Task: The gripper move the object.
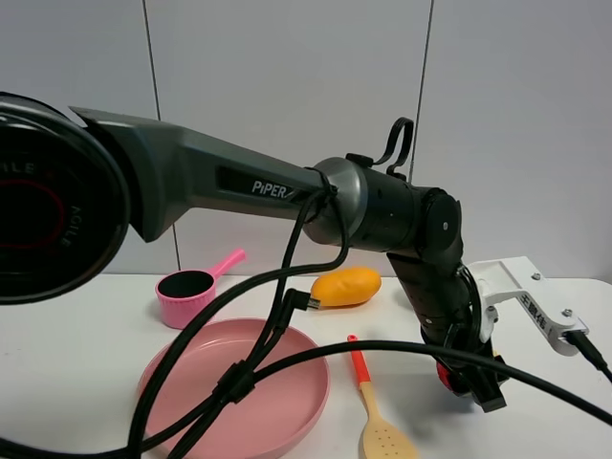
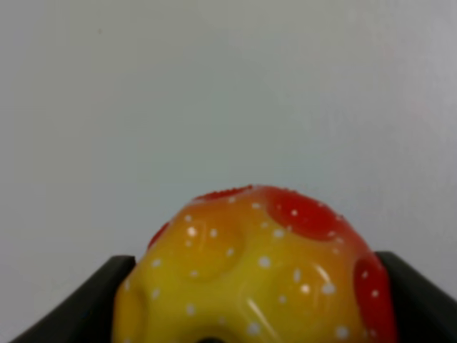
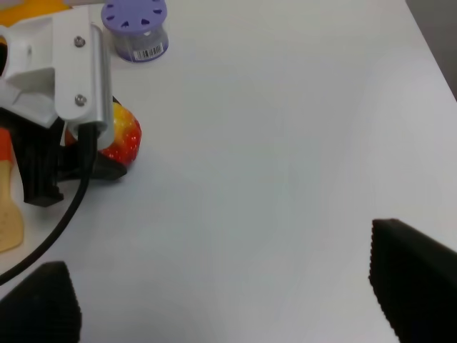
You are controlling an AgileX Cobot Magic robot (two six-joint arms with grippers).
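The object [image 2: 257, 271], a bumpy red and yellow toy fruit, fills the space between the two black fingers [image 2: 86, 307] of my left gripper [image 2: 253, 304], which is shut on it. In the exterior high view the left arm reaches across to the right, with its gripper [image 1: 470, 381] low at the white table and only a red bit of the object [image 1: 443, 372] showing. The right wrist view shows the object [image 3: 123, 139] at table level under the left gripper's white bracket [image 3: 71, 64]. My right gripper [image 3: 228, 286] is open and empty, well apart from it.
A pink plate [image 1: 239, 382], a pink scoop cup [image 1: 186, 292], an orange mango [image 1: 346, 285] and a spatula with an orange handle [image 1: 378, 421] lie left of the left gripper. A purple-lidded can [image 3: 134, 28] stands just beyond the object. Black cables hang across the front.
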